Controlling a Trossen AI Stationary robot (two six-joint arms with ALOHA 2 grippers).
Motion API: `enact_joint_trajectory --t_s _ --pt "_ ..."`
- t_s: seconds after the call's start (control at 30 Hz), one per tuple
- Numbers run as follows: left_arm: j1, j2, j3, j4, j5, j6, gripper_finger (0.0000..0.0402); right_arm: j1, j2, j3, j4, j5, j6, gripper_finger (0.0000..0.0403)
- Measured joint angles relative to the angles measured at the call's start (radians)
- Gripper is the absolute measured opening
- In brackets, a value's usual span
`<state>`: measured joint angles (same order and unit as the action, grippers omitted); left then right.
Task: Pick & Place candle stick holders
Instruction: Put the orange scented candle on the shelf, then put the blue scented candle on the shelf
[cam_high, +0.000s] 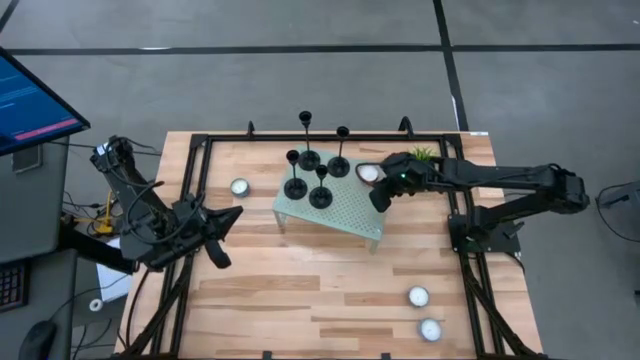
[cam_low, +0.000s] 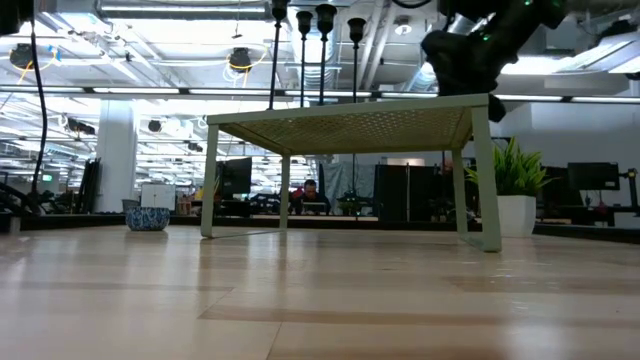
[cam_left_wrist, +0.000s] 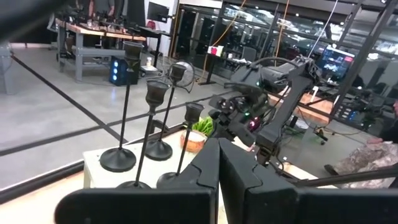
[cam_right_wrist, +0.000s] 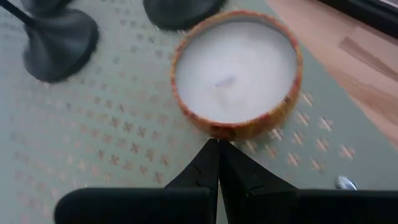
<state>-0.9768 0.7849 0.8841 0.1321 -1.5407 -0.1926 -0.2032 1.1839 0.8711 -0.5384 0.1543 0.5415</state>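
Four black candle stick holders (cam_high: 318, 175) stand by their disc bases on a pale green perforated stand (cam_high: 345, 215) at mid-table. They also show in the left wrist view (cam_left_wrist: 149, 124), and their stems show in the low view (cam_low: 325, 50). A white tealight in a gold-rimmed cup (cam_right_wrist: 236, 68) sits on the stand's right part. My right gripper (cam_right_wrist: 216, 144) is shut, and its tips are at the tealight's side; it also shows in the high view (cam_high: 380, 190). My left gripper (cam_high: 215, 235) is shut and empty, left of the stand; it also shows in its own wrist view (cam_left_wrist: 219, 152). My right gripper's shut fingertips (cam_right_wrist: 208, 155) stand right at the tealight's cup wall (cam_right_wrist: 217, 129), slanting down from the table's right side. I cannot tell whether they touch it. The tealight sits flat on the stand.
A tealight (cam_high: 240, 186) lies on the table left of the stand, and two more (cam_high: 418, 296) (cam_high: 430, 329) lie near the front right. A small green plant (cam_high: 422, 155) stands at the back right. A black frame (cam_high: 200, 150) borders the table.
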Motion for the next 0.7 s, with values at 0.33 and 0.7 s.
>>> enact_joint_trajectory --t_s 0.33,0.7 --pt "0.009 0.000 0.000 0.000 -0.030 0.056 0.0002 -0.056 0.000 0.000 0.055 -0.042 -0.047 0.0000" --pt "0.112 -0.001 0.000 -0.001 -0.030 0.109 0.0002 -0.033 -0.008 0.071 -0.042 -0.079 -0.054 0.0000"
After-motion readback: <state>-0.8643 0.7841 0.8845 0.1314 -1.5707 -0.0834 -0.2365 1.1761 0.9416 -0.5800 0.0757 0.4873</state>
